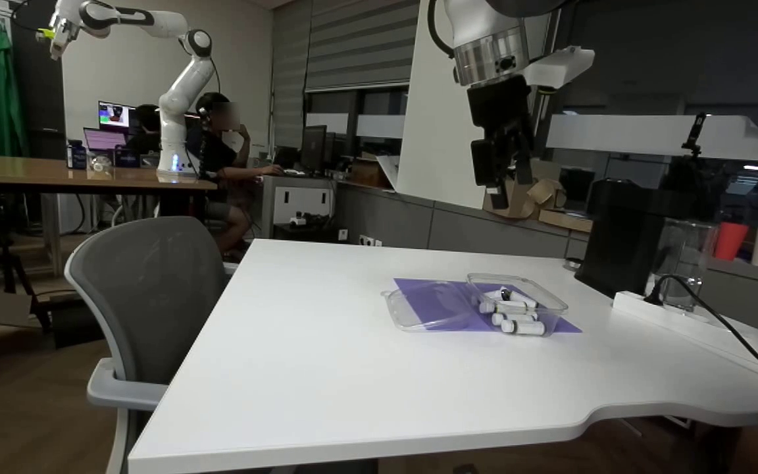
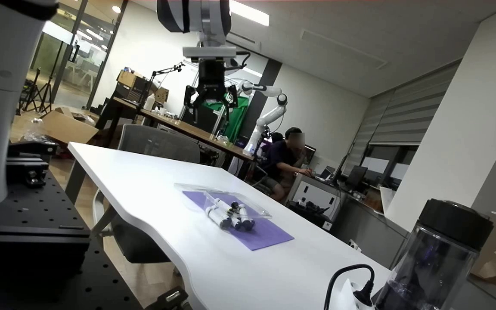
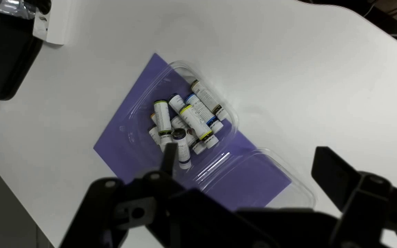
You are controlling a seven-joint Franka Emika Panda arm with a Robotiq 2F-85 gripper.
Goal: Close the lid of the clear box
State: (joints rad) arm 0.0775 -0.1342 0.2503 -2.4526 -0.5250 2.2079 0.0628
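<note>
Plastic lid, see-through and rectangular (image 3: 250,179), lies open; its thin edge may defeat the grip

The black two-fingered gripper (image 2: 211,113) hangs well above the white tabletop (image 1: 326,368), fingers spread apart with nothing held between them. The lid is folded out beside the shallow clear plastic box (image 3: 143,110), joined at a crease (image 3: 213,167), partly over a flat purple sheet (image 3: 110,148). Likely trouble: fingertips coming down too high would miss that hard-to-see edge; too low, they could jam on the tabletop. Pushing sideways might slide the seemingly unanchored box. Heaped white-labelled cylindrical vials (image 3: 193,120) could prop the lid, and a springy crease could reopen it.
</note>
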